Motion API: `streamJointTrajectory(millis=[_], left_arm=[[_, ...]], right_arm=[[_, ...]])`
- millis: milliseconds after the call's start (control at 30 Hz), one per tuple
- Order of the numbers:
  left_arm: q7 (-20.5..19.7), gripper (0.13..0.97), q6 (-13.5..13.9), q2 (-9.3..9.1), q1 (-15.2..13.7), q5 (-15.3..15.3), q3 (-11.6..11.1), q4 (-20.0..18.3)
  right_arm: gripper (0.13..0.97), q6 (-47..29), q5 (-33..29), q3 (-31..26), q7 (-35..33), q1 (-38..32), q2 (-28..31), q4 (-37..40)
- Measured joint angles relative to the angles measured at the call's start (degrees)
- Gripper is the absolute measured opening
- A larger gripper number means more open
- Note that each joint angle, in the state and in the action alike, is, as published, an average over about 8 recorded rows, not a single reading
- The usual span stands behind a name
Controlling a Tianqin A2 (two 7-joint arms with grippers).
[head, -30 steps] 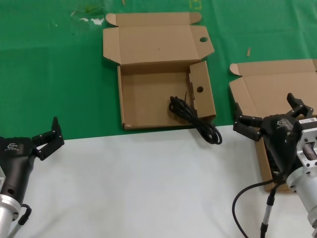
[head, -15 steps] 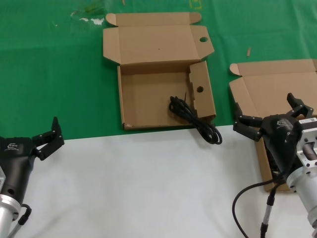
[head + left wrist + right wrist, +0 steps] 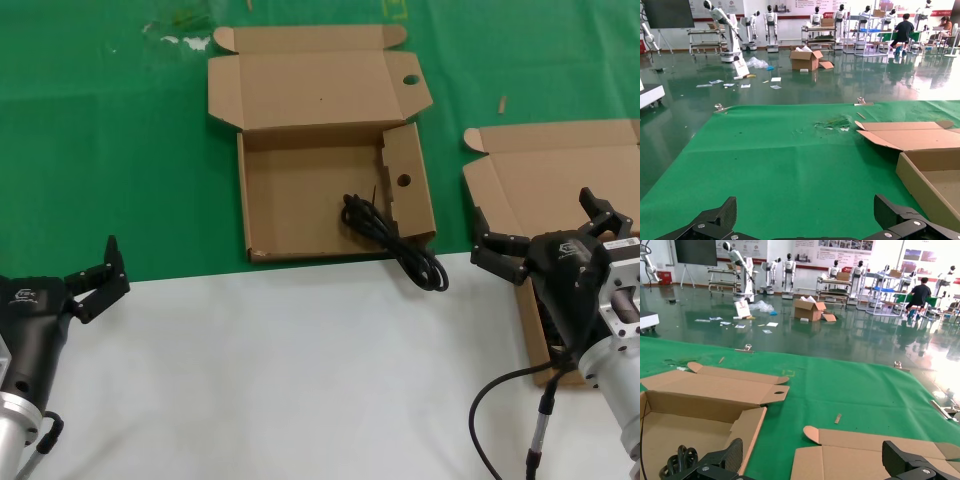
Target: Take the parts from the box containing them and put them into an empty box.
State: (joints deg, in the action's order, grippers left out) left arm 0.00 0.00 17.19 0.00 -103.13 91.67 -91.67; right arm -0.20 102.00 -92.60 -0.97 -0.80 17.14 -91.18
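A black cord coil (image 3: pixel 392 241), one of the parts, lies across the front right corner of the middle box (image 3: pixel 300 200), half inside and half out on the table. That box has a round hole in its lid (image 3: pixel 411 80) and in its side flap. The same coil (image 3: pixel 680 460) shows in the right wrist view. The plain-lidded box (image 3: pixel 550 170) stands at the right, its inside mostly hidden by my right gripper (image 3: pixel 548 230), which hangs open over it (image 3: pixel 815 462). My left gripper (image 3: pixel 100 278) waits open at the near left, holding nothing (image 3: pixel 807 220).
Green cloth (image 3: pixel 110 150) covers the far half of the table and white surface (image 3: pixel 280 370) the near half. A black cable (image 3: pixel 500 400) loops under my right arm. Paper scraps (image 3: pixel 185 40) lie at the far left.
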Motion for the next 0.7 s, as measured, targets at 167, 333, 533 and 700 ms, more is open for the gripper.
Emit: streamJointTrajectory(millis=[167, 333, 533, 700], left_arm=[[0.00, 0.966, 0.00, 0.00, 0.00, 0.00, 0.00, 0.00], [0.00, 0.966, 0.00, 0.00, 0.00, 0.00, 0.00, 0.00], [0.00, 0.966, 0.00, 0.00, 0.00, 0.00, 0.00, 0.00], [0.00, 0.966, 0.00, 0.00, 0.00, 0.00, 0.00, 0.00]], right_arm=[[0.966, 0.00, 0.00, 0.00, 0.00, 0.00, 0.00, 0.00], [0.966, 0.00, 0.00, 0.00, 0.00, 0.00, 0.00, 0.00], [0.966, 0.00, 0.00, 0.00, 0.00, 0.00, 0.00, 0.00], [0.966, 0.00, 0.00, 0.00, 0.00, 0.00, 0.00, 0.00]])
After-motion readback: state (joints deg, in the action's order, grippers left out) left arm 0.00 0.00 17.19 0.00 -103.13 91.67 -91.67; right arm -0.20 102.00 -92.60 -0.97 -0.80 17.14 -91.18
